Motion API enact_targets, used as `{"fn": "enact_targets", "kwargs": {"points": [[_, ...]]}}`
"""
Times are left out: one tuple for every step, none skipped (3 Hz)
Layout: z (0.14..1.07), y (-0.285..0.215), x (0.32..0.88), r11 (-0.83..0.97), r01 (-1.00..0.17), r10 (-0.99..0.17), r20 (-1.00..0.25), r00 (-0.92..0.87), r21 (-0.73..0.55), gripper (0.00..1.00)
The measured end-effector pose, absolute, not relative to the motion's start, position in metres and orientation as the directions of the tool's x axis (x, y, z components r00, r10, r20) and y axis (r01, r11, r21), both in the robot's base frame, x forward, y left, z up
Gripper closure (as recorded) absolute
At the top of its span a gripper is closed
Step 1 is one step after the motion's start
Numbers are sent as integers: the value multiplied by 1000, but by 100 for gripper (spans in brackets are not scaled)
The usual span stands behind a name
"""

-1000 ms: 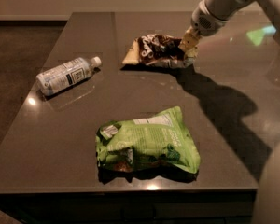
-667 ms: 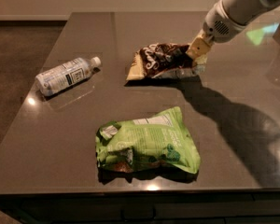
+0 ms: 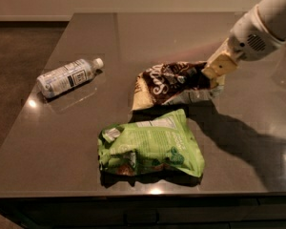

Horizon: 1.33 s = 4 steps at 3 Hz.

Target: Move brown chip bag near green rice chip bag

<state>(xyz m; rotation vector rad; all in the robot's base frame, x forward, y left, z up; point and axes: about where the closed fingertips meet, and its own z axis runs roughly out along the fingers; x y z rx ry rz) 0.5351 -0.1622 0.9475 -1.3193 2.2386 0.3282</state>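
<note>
The brown chip bag [image 3: 174,82] is dark brown with cream ends and white lettering. It hangs tilted, its left end near the table, just behind the green rice chip bag [image 3: 150,145]. The green bag lies flat near the table's front edge. My gripper [image 3: 217,74] reaches in from the upper right and is shut on the brown bag's right end. The arm's shadow falls to the right of the green bag.
A clear plastic water bottle [image 3: 67,76] lies on its side at the left of the dark table [image 3: 133,27]. The table's front edge [image 3: 143,193] runs just below the green bag. Floor shows at the left.
My gripper has carried the brown chip bag from the back of the table toward the front, so it is now just behind the green bag.
</note>
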Motion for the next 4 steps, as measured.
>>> {"fn": "enact_targets", "kwargs": {"points": [[952,-159,492,449,-893,-744,-554,-374,-1,78],[953,-156,477,428,-904,-735,-574,-360,19,55],[953,-154,477,426,-905,-736,-575,-358,18,30],[954,-152,477,423,-906,-737,-576,-354,15,1]]}}
